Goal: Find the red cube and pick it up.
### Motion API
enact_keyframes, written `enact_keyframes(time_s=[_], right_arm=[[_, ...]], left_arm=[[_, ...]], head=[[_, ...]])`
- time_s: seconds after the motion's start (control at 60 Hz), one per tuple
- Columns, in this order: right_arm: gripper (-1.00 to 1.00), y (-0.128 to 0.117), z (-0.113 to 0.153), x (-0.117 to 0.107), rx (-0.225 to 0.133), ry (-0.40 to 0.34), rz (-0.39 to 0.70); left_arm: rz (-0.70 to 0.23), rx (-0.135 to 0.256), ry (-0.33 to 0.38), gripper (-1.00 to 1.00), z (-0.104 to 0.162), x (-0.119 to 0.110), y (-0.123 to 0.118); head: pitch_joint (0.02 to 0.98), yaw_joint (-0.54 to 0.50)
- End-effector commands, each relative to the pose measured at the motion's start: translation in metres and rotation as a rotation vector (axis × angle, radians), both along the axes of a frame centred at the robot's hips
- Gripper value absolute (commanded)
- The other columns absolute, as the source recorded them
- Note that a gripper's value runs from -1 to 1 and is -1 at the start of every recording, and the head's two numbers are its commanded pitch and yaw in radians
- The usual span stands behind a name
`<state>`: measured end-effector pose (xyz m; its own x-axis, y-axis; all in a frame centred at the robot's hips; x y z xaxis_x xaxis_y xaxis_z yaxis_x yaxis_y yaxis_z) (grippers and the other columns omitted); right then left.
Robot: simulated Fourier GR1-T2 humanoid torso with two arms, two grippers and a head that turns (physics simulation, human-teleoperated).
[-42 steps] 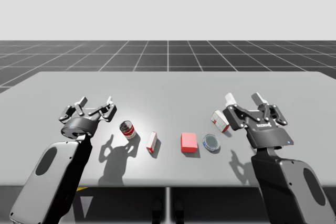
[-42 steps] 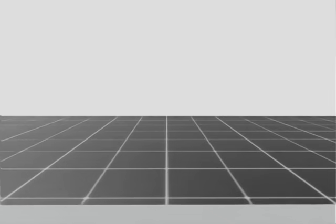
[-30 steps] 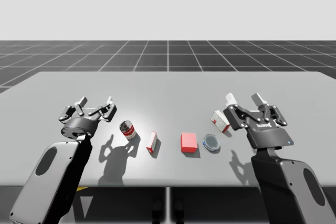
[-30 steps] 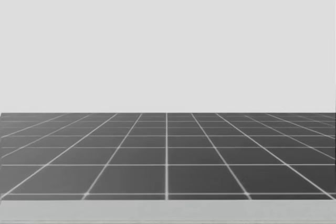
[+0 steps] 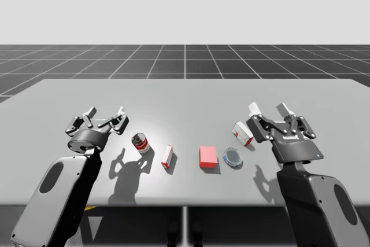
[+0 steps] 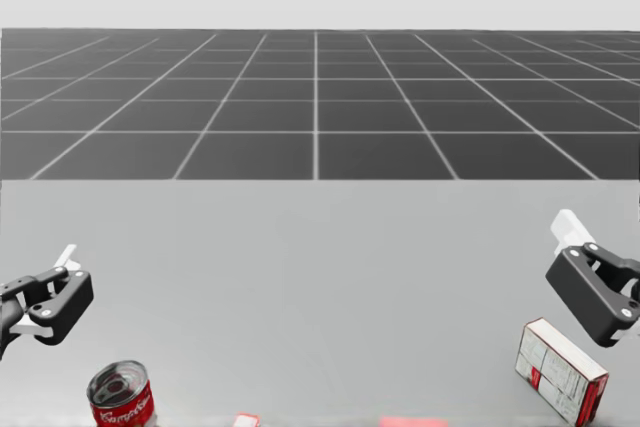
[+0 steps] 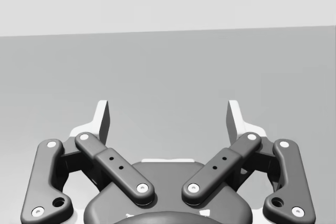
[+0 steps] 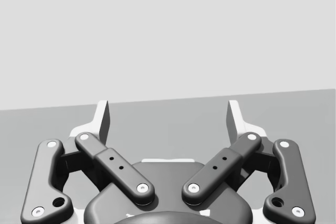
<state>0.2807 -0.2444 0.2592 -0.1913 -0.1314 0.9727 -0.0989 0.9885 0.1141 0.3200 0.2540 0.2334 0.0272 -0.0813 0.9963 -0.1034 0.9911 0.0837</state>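
While the left gripper (image 5: 106, 112) and right gripper (image 5: 269, 109) hang above the table (image 5: 185, 99), fingers spread wide with nothing between them, the cube (image 5: 208, 157) lies near the front edge, between the slim box (image 5: 167, 156) and the disc (image 5: 233, 156). Likely faults: a finger lowered at the cube's right side would strike the disc just beside it; the right arm's approach could knock the larger box (image 5: 243, 133) near its gripper; the can (image 5: 140, 143) or red-marked boxes could be taken for the cube
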Motion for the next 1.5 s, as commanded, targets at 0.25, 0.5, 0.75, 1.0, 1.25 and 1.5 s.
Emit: enact_keyframes(time_s=[0.25, 0.5, 0.75, 1.0, 1.25, 1.5], right_arm=[[-1.00, 0.001, -0.001, 0.001, -0.005, 0.007, 0.004], [-1.00, 0.001, -0.001, 0.001, -0.006, 0.009, 0.006], [-1.00, 0.003, 0.001, -0.002, -0.008, 0.015, -0.002], [-1.00, 0.040, 0.003, -0.045, 0.033, 0.125, -0.016], [-1.00, 0.082, -0.026, -0.103, 0.014, 0.138, -0.005], [-1.00, 0.114, -0.060, -0.129, 0.007, 0.171, 0.030]], left_arm=[[-0.009, 0.003, 0.003, -1.00, 0.000, 0.000, -0.002], [-0.014, 0.002, 0.003, -1.00, 0.000, 0.000, -0.004], [-0.018, 0.000, 0.005, -1.00, -0.001, -0.001, -0.005], [-0.016, -0.008, 0.007, -1.00, -0.001, -0.002, -0.005], [-0.020, -0.007, 0.006, -1.00, -0.001, -0.002, -0.005], [-0.023, -0.004, 0.007, -1.00, -0.001, -0.002, -0.005]], head=[[0.777, -0.06], [0.892, -0.13], [0.897, -0.15], [0.889, -0.15], [0.883, -0.15], [0.884, -0.15]])
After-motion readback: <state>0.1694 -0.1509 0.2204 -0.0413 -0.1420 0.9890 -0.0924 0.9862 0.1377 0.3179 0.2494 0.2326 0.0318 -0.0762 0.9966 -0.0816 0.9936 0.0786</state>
